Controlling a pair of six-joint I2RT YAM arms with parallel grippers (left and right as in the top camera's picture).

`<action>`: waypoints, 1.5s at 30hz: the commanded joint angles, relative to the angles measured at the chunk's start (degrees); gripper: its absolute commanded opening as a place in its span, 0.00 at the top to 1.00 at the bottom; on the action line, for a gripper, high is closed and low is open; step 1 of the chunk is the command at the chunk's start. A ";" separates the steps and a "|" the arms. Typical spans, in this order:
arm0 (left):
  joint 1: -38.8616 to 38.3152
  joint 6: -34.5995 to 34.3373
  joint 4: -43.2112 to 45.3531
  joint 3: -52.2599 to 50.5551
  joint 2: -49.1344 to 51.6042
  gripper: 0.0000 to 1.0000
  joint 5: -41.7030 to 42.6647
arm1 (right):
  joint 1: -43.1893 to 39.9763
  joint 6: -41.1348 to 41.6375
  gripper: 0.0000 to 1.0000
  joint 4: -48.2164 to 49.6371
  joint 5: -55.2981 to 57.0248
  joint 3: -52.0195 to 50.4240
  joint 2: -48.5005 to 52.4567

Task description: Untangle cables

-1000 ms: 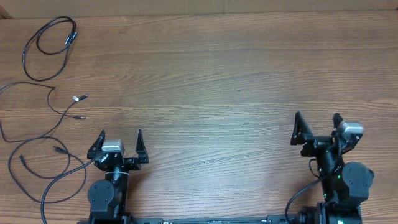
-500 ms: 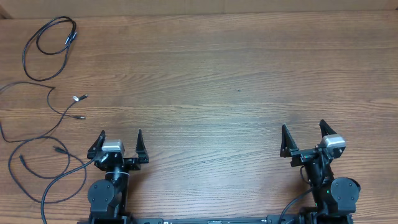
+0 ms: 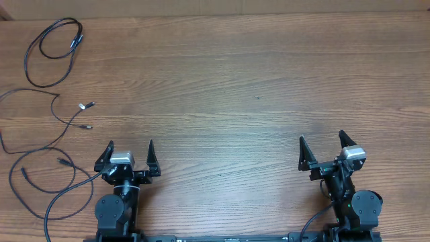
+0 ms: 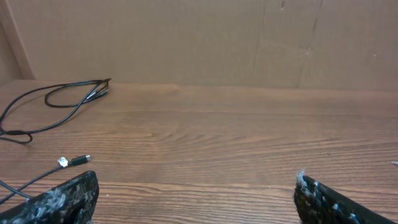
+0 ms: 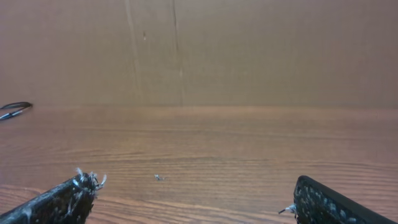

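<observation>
Overhead, cables: thin black flexible cables (image 3: 76,40) are seen along the left edge of the brown wooden surface (image 3: 235,81). One is looped in the upper left corner, and the others are spread in loose loops down to the lower left. A small silvery plug end (image 3: 84,105) is seen between them.
Overhead, fingers: the left fingers (image 3: 105,156) are spread wide at the lower left, near the lowest loops, and nothing is held. The right fingers (image 3: 306,158) are spread wide at the lower right, well apart from every cable.
Left wrist: the looped cable (image 4: 94,94) is seen at the upper left and the silvery plug end (image 4: 64,162) at the lower left. The fingers (image 4: 59,200) are spread at the bottom corners, with nothing between them.
Right wrist: only one cable tip (image 5: 13,109) is seen, at the left edge. The spread fingers (image 5: 59,202) are empty.
Handling: the cables are judged light, limp and springy, likely to slide on the wood and to drag neighbouring loops.
Hold: a stiffer plug end, or a single strand where it lies clear of the other strands, is judged the best place.
</observation>
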 commanded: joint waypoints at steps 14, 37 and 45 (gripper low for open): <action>0.31 1.31 0.13 -0.31 -0.50 0.00 0.33 | -0.26 -0.26 0.00 -0.35 2.54 -0.59 -0.63; 0.31 1.31 0.13 -0.31 -0.50 0.00 0.33 | -0.26 -0.24 0.00 -0.26 2.49 -0.59 -0.63; 0.31 1.29 0.15 -0.31 -0.50 0.01 0.33 | -0.26 -0.24 0.00 -0.24 2.49 -0.59 -0.63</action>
